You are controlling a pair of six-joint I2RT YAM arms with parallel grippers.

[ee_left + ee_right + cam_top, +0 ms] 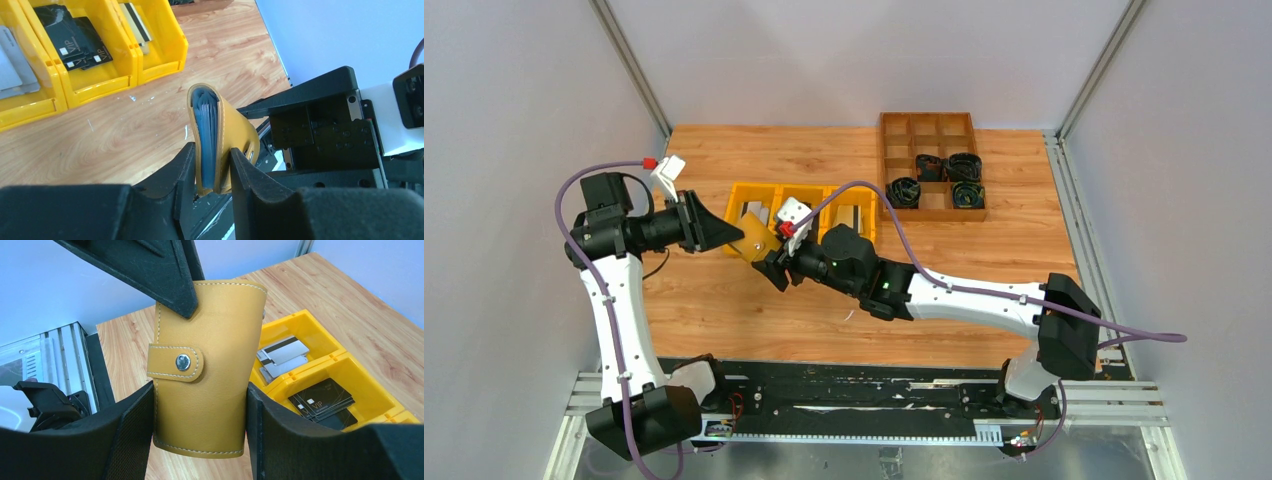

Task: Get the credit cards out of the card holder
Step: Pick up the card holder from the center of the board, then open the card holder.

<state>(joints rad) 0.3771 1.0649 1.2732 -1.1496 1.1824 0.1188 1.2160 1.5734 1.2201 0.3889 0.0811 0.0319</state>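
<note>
The mustard-tan card holder (757,241) is held in the air between both grippers, in front of the yellow bins. Its snap strap looks fastened in the right wrist view (210,365). My left gripper (729,235) is shut on its flat faces (212,160). Blue-grey edges show inside the holder (206,120). My right gripper (774,265) is shut on its two side edges (200,390), and the holder bows slightly. Black VIP credit cards (322,400) and silver ones (282,355) lie in the bins. The black cards also show in the left wrist view (75,37).
A row of three yellow bins (754,188) stands behind the grippers on the wooden table. A brown compartment tray (929,125) with black coiled items stands at the back right. Grey walls close both sides.
</note>
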